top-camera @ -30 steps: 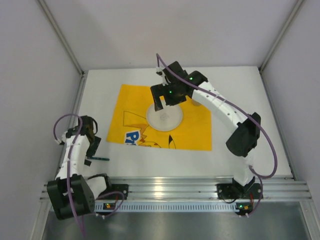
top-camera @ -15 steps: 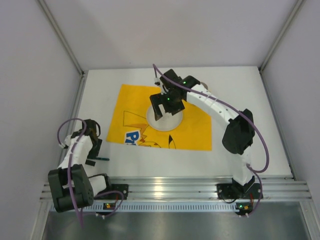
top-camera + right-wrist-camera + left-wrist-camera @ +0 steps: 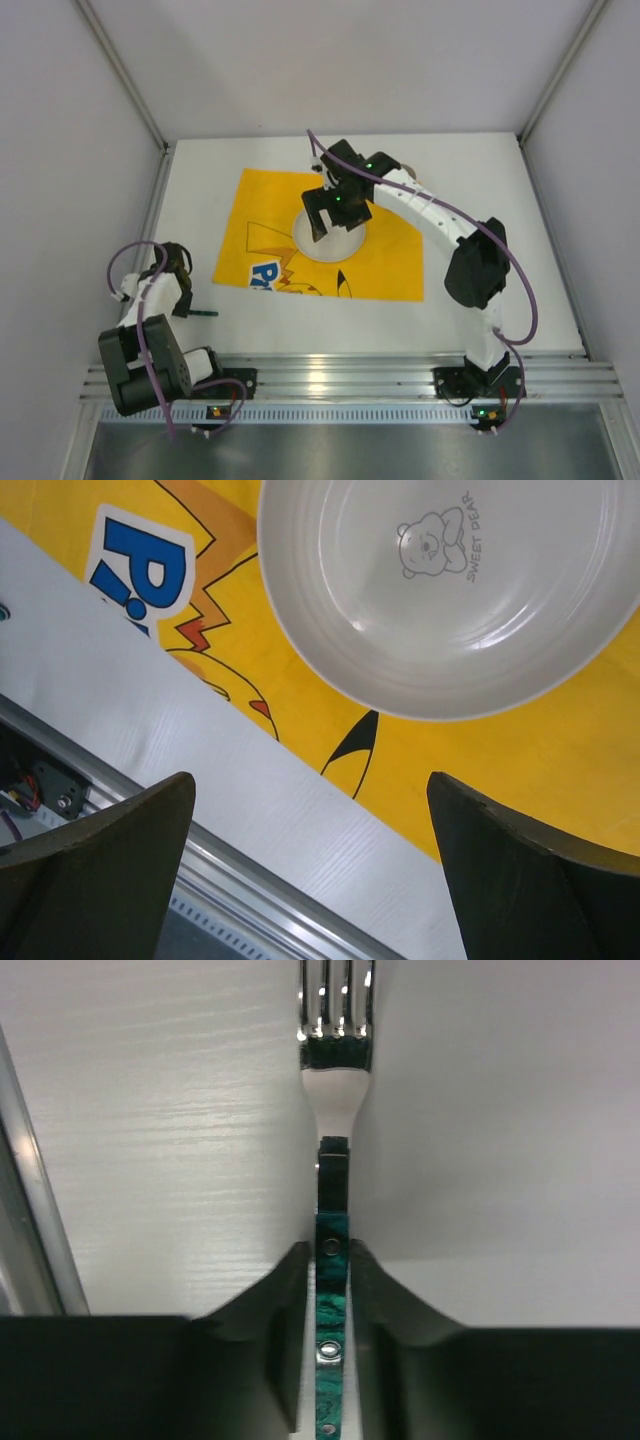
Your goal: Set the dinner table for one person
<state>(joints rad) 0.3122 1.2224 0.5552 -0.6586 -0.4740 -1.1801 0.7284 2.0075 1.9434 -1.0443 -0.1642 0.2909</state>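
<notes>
A fork (image 3: 334, 1110) with a green riveted handle (image 3: 332, 1260) lies flat on the white dinner table (image 3: 480, 180) at its near left. My left gripper (image 3: 330, 1252) sits low over it, both fingers drawn in against the handle's sides. In the top view the handle's end (image 3: 205, 313) sticks out to the right of the left gripper (image 3: 180, 300). A white plate (image 3: 450, 590) with a small bear print rests on the yellow mat (image 3: 260, 200). Above the plate (image 3: 330, 245) hangs my right gripper (image 3: 335, 222), jaws wide and empty (image 3: 310, 860).
The yellow mat (image 3: 520, 770) with its cartoon print covers the table's middle. An aluminium rail (image 3: 350, 370) runs along the near edge, and a metal frame bar (image 3: 30, 1220) stands close to the left of the fork. Grey walls enclose three sides.
My left gripper has closed from wide open onto the fork handle, its arm settling slightly nearer. The right gripper shifted a little towards the plate, then held still, open.
</notes>
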